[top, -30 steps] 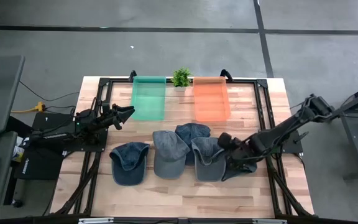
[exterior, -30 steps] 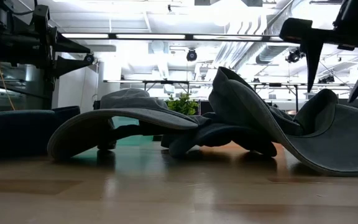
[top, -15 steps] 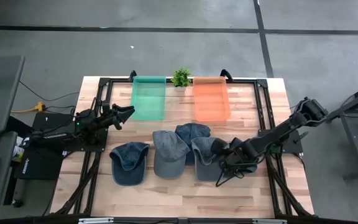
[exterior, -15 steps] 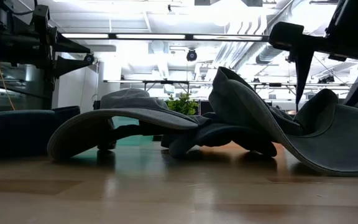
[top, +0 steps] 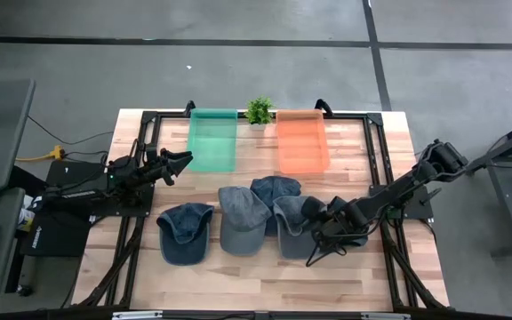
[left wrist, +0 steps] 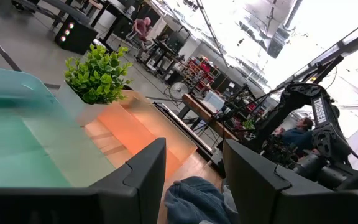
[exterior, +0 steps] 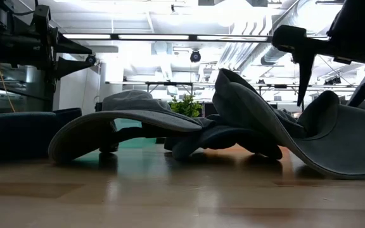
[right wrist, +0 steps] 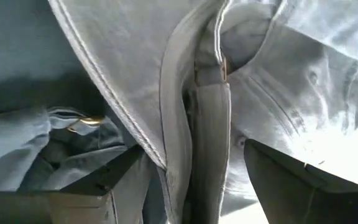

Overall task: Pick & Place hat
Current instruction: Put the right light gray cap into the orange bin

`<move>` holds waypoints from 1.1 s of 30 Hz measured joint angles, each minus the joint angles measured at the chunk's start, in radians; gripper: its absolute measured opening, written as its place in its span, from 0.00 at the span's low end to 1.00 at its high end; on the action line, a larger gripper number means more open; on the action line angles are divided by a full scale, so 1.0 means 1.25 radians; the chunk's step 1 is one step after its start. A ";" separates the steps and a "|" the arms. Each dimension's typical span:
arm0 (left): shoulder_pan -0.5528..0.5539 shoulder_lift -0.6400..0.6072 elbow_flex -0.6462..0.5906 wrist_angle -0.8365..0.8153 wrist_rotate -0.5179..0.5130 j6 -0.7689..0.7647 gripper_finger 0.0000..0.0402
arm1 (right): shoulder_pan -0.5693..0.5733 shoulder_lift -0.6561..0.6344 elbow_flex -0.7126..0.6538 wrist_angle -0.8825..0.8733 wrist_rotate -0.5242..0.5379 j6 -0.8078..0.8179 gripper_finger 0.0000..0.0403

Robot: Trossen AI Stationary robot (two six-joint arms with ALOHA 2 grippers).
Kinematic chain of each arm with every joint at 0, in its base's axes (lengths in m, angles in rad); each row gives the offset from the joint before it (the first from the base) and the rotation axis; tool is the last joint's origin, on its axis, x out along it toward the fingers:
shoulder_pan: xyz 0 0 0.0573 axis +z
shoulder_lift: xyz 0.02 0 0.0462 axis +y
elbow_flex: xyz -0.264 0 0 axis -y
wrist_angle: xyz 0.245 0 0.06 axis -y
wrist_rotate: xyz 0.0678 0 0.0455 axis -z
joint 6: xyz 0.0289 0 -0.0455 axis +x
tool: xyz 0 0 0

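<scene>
Wooden tabletop (top: pixel 265 280) carries five caps in a row. My right hand (top: pixel 318 252) hovers, fingers spread, over the rightmost grey cap (top: pixel 293 229). My left hand (top: pixel 180 161), fingers parted, waits beside the green bin (top: pixel 212 140).

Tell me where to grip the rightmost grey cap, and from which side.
Judging by its pose, take the grey cap at its back strap, coming from above. The cap lies upside down, and the strap stands as a thin raised band. The right gripper is open, with one finger on each side of the strap.
</scene>
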 joint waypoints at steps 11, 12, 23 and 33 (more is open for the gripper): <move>0.000 0.000 0.000 0.000 0.000 0.000 0.40 | 0.000 0.000 0.000 0.000 -0.044 0.042 0.62; 0.000 0.000 0.000 0.000 0.000 0.000 0.40 | -0.002 0.000 0.000 0.000 -0.041 0.044 0.62; 0.000 0.000 0.000 0.000 0.000 0.000 0.40 | -0.058 0.000 0.000 0.001 -0.077 0.086 0.56; 0.000 0.000 0.000 0.000 0.000 0.000 0.40 | -0.059 0.000 0.000 0.001 -0.121 0.123 0.41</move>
